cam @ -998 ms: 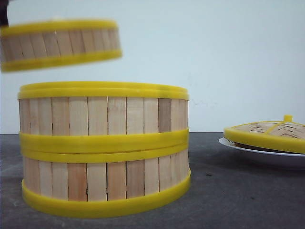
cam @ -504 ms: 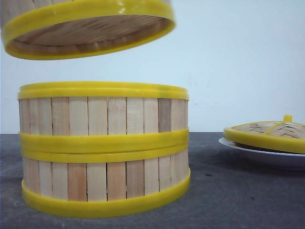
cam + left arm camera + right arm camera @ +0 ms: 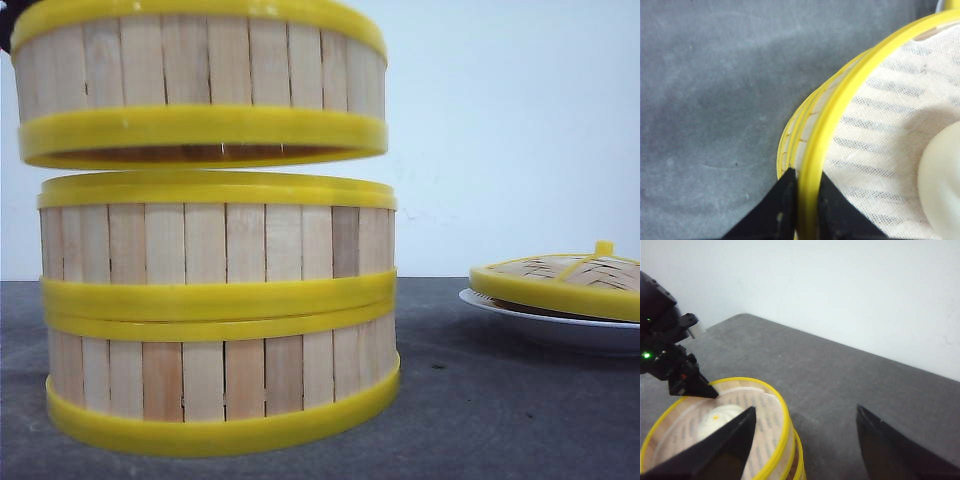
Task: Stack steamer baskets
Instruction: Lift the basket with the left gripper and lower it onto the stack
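**Desk:** Where is the basket you're carrying?

**Me:** The top steamer basket (image 3: 200,85) hangs just above the stack of two baskets (image 3: 218,310); I see a thin gap between its lower yellow rim and the stack's upper rim, so apart, not seated; it sits nearly level and roughly in line with the stack, perhaps a touch to the left. The stack stands on the dark grey table (image 3: 500,410).

**Desk:** And the fingers?

**Me:** My left gripper (image 3: 805,200) is pinched narrow on the carried basket's yellow rim, one black finger (image 3: 777,210) outside the wall and the other inside; in the left wrist view a striped cloth liner (image 3: 880,130) and a pale bun (image 3: 942,175) lie in that basket. My right gripper (image 3: 805,440) is spread wide and holds nothing; it hovers off to the side of the baskets, over the table.

**Desk:** Anything else nearby?

**Me:** To the right, well apart from the stack, a woven lid (image 3: 565,275) rests on a white plate (image 3: 545,325).
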You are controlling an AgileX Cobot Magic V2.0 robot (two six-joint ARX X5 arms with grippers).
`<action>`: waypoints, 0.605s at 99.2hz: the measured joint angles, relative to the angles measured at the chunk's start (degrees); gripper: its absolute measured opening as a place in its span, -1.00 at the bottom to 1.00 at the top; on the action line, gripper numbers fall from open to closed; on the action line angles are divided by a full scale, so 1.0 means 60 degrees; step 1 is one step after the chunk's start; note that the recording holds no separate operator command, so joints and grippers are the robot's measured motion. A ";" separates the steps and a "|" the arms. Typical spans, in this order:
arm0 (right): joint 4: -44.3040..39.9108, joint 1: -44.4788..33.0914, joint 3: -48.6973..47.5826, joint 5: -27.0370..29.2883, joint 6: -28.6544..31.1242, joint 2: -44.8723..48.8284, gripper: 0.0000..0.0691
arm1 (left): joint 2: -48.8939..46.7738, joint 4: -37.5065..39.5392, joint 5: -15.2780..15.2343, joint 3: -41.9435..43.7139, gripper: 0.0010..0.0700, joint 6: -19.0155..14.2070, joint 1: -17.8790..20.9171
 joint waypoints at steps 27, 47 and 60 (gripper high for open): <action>-0.0007 0.0000 0.0000 -0.0018 0.0120 0.0000 0.14 | 0.0386 0.0382 -0.0022 0.0000 -0.97 -0.0007 0.0000; -0.0007 0.0000 0.0000 -0.0018 0.0120 0.0000 0.14 | 0.0492 0.0393 0.0000 0.0000 -0.97 -0.0015 0.0000; -0.0004 0.0000 0.0000 -0.0018 0.0120 0.0000 0.14 | 0.0492 0.0393 0.0000 0.0000 -0.97 -0.0044 0.0000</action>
